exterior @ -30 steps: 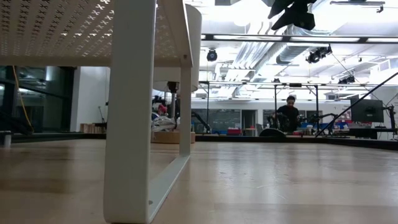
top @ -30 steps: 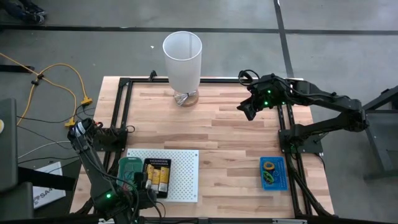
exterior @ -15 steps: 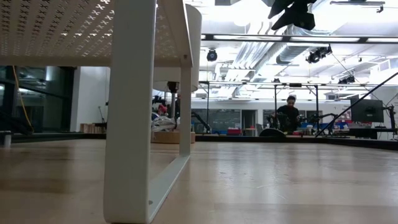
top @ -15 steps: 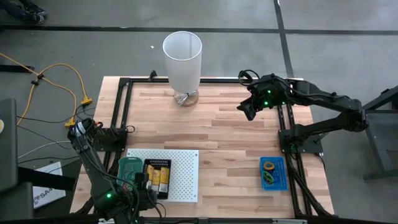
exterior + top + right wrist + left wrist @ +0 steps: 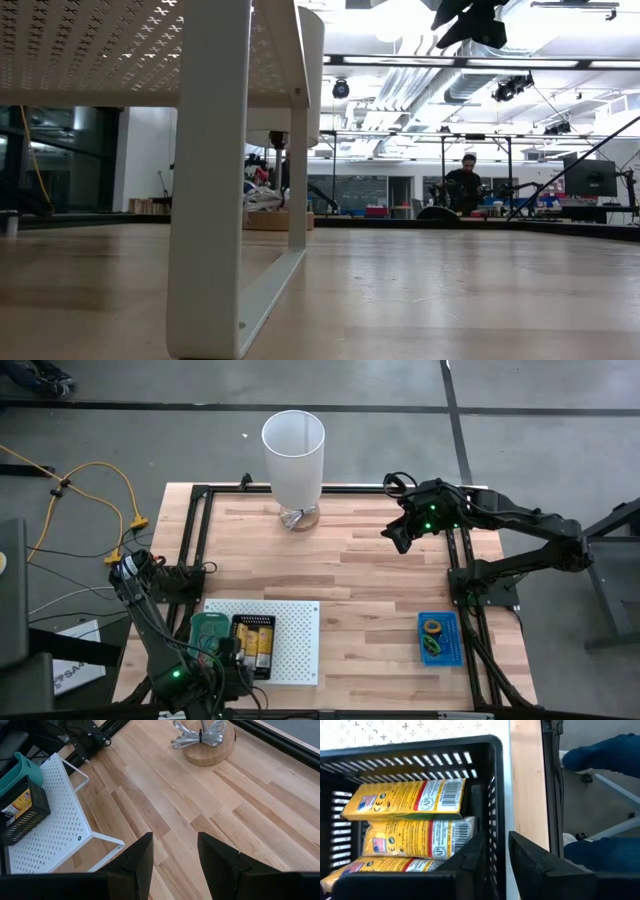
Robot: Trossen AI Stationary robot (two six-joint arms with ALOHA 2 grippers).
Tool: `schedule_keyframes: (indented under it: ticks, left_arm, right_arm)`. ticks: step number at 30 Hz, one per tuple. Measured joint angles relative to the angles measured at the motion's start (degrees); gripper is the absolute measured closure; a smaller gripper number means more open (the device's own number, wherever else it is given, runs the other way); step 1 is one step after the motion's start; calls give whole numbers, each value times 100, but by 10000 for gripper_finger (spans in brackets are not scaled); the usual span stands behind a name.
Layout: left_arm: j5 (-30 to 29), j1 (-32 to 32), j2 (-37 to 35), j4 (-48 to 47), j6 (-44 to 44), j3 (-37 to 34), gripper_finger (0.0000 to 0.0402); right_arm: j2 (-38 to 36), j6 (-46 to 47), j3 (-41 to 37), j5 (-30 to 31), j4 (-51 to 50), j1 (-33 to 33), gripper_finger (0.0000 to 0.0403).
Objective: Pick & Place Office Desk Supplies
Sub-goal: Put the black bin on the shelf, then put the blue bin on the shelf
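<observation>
Yellow-orange packets (image 5: 405, 820), probably light, crinkly and slippery, lay in your black slotted basket (image 5: 485, 755) on the white perforated board (image 5: 295, 640); left gripper (image 5: 495, 857) straddled its wall, slightly parted. Right gripper (image 5: 175, 852) hung open.

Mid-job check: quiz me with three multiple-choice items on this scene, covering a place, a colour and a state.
1. Where do the yellow packets lie?
A. On the bare wood
B. In the black basket on the white perforated board
C. In the tray

2. What colour is the tray holding the loops?
A. Blue
B. Red
C. White

3. What state is the right gripper in?
A. Shut on a packet
B. Shut on a loop
C. Open and empty

Answers:
1 B: the yellow packets sit stacked inside the black basket on the white perforated board.
2 A: the tray under the loops is blue.
3 C: the right gripper shows only table between its fingers.
</observation>
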Motion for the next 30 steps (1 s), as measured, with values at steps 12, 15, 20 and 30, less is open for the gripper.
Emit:
schedule_keyframes:
  ticks: [12,15,20,30]
  left_arm:
    - [-41,0,-7,75,222,0,322]
    - [-43,0,-25,74,250,0,322]
    - [-64,39,-130,73,333,2,322]
    - [-67,42,-347,75,439,4,322]
  right_arm:
    - [0,0,0,0,-2,0,261]
    - [0,-1,0,-1,-2,1,261]
    - [0,0,0,0,-2,0,261]
    - [0,0,0,0,0,2,261]
